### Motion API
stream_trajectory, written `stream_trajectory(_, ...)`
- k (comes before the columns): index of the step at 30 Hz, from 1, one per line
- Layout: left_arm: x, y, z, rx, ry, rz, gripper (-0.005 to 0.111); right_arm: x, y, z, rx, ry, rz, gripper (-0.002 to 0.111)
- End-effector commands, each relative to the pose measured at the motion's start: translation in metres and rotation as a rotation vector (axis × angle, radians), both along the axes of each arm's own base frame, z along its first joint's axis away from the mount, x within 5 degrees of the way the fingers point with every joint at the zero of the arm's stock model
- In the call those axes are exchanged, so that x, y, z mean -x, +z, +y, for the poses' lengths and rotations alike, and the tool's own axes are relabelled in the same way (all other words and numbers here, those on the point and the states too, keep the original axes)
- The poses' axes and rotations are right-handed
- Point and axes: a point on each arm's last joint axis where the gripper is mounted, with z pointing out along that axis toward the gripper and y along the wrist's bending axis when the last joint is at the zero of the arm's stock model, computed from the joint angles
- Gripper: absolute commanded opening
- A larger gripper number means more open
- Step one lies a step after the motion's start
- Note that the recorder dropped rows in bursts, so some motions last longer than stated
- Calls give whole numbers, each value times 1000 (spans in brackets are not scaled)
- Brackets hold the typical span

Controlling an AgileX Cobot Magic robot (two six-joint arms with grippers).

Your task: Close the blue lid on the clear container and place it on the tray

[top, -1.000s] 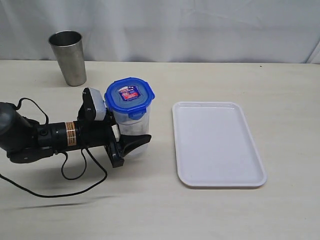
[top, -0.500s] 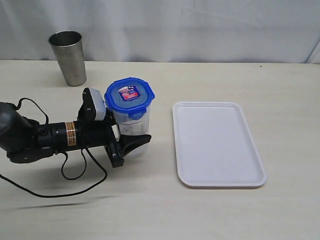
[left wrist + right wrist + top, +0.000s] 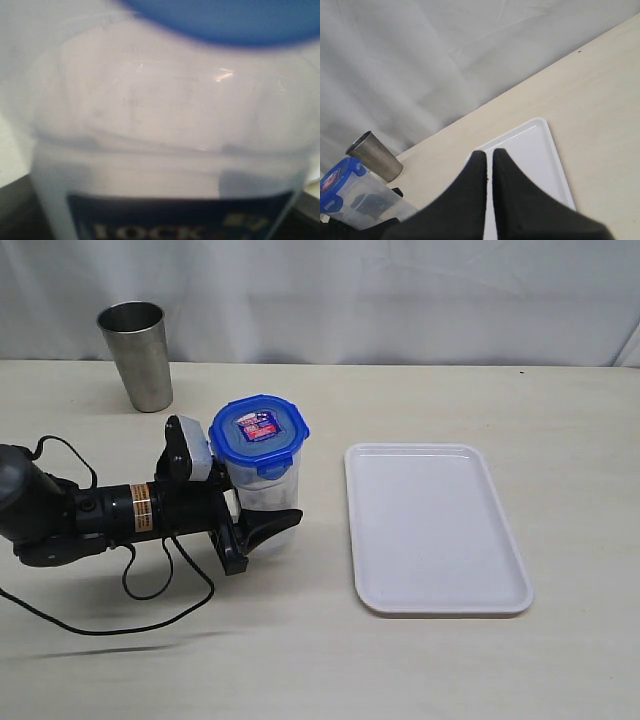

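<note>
The clear container (image 3: 262, 495) stands upright on the table left of the white tray (image 3: 435, 530), with the blue lid (image 3: 258, 430) sitting on its top. My left gripper (image 3: 275, 504) reaches in from the left, low and level, shut on the container's lower body; one black finger (image 3: 270, 528) lies against its front side and the other is hidden behind it. The left wrist view is filled by the blurred container (image 3: 165, 125) and the lid's edge (image 3: 225, 20). My right gripper (image 3: 489, 155) is shut on nothing, raised in front of the tray (image 3: 540, 150), and out of the exterior view.
A shiny steel cup (image 3: 137, 355) stands at the back left near the white curtain. The left arm's black cable (image 3: 150, 580) loops on the table in front of it. The tray holds nothing.
</note>
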Motion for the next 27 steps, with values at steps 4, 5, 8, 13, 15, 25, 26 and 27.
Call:
stream_trajectory(4, -1, 7, -2, 35, -1, -22, 0, 2, -12, -1, 27, -12, 124, 5)
stream_trajectory(5, -1, 7, -2, 35, -1, -22, 0, 2, -12, -1, 27, -12, 124, 5)
stream_trajectory(8, -1, 7, -2, 35, -3, -22, 0, 2, -12, -1, 27, -12, 124, 5)
stream_trajectory(13, -1, 7, -2, 35, -3, -22, 0, 2, -12, -1, 27, -12, 124, 5)
stream_trajectory(15, -1, 7, -2, 35, -3, -22, 0, 2, -12, -1, 27, -12, 124, 5)
stream_trajectory(25, -1, 7, -2, 36, 1, -22, 0, 2, -12, -1, 84, 2, 116, 5)
stream_trajectory(26, -1, 7, -2, 36, 1, -22, 0, 2, -12, -1, 124, 12, 111, 5)
stream_trajectory(27, -1, 7, -2, 36, 1, -22, 0, 2, -12, -1, 187, 24, 104, 5)
